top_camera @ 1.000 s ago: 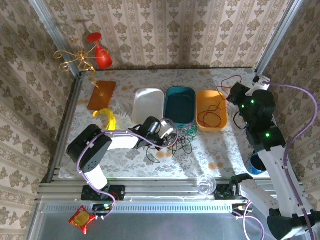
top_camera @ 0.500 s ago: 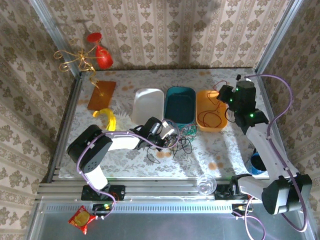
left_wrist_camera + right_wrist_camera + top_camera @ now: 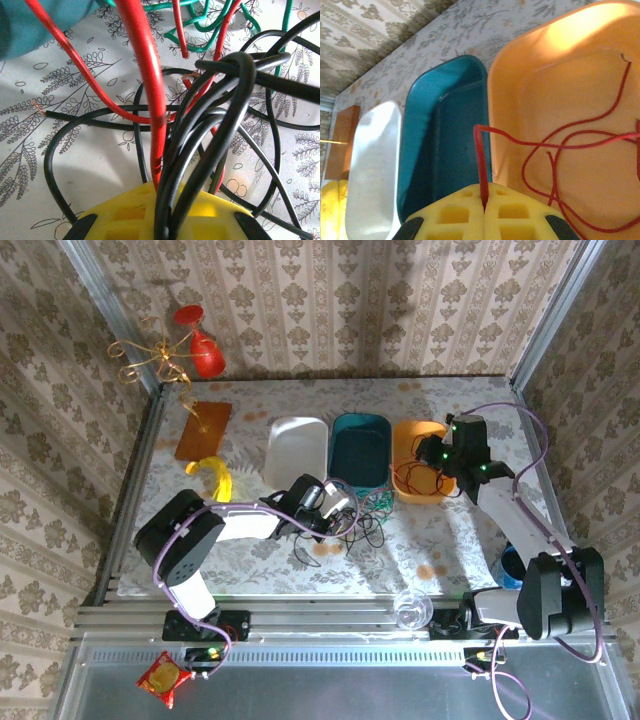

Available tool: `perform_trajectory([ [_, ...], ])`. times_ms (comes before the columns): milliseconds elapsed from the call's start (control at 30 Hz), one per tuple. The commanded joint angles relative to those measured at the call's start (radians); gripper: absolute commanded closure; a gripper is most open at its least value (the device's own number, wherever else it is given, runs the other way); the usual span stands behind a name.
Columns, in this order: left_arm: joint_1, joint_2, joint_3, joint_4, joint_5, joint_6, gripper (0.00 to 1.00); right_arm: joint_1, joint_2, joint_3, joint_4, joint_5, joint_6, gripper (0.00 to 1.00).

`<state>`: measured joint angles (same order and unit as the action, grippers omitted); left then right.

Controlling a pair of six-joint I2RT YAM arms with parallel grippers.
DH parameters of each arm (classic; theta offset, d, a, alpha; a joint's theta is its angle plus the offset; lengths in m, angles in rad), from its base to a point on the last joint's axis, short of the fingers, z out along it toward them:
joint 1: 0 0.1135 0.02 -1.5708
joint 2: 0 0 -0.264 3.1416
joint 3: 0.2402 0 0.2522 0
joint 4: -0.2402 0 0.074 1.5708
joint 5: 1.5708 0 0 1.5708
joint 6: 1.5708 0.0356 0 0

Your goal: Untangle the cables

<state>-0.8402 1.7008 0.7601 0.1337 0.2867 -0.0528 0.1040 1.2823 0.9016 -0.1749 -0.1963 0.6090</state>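
On the table [image 3: 440, 530], the orange tray [image 3: 403, 445] sits at 3 o'clock of the teal tray [image 3: 360, 440]. The cables [image 3: 365, 515] lie tangled at the teal tray's 6 o'clock. There the left gripper [image 3: 160, 212] is clamped on black and red strands, while the right gripper [image 3: 484, 212] pinches a red cable [image 3: 580, 145] that trails into the orange tray.

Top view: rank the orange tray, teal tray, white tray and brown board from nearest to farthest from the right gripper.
1. Orange tray, at right, directly below the right gripper.
2. Teal tray, the middle tray, next one left.
3. White tray, leftmost of the three trays.
4. Brown board, far left, near the back corner.
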Motion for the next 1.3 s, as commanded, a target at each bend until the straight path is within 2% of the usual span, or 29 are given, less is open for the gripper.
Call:
perform_trajectory([
  [0, -0.008, 0.006, 0.009, -0.046, -0.020, 0.001, 1.00, 0.010, -0.075, 0.017, -0.007, -0.012, -0.042, 1.00],
  [67, -0.007, 0.010, 0.013, -0.047, -0.017, 0.002, 1.00, 0.010, -0.117, 0.035, -0.005, 0.001, -0.061, 1.00],
  [267, -0.010, 0.025, 0.027, -0.047, -0.006, 0.005, 1.00, 0.010, -0.165, 0.142, -0.001, -0.071, -0.103, 1.00],
  [400, -0.014, 0.030, 0.031, -0.048, -0.007, 0.004, 1.00, 0.010, -0.180, 0.167, 0.023, -0.015, -0.104, 1.00],
  [567, -0.020, 0.029, 0.033, -0.049, -0.016, 0.004, 1.00, 0.008, -0.165, 0.108, 0.039, 0.065, -0.083, 1.00],
  [800, -0.023, 0.028, 0.032, -0.050, -0.018, 0.008, 1.00, -0.004, -0.148, -0.095, 0.091, 0.183, 0.021, 1.00],
  [1033, -0.023, 0.030, 0.035, -0.054, -0.017, 0.010, 1.00, -0.006, -0.075, -0.141, 0.002, 0.332, 0.080, 1.00],
  [1267, -0.025, 0.024, 0.028, -0.048, -0.025, 0.011, 1.00, -0.012, 0.073, -0.091, -0.047, 0.330, 0.062, 0.94],
])
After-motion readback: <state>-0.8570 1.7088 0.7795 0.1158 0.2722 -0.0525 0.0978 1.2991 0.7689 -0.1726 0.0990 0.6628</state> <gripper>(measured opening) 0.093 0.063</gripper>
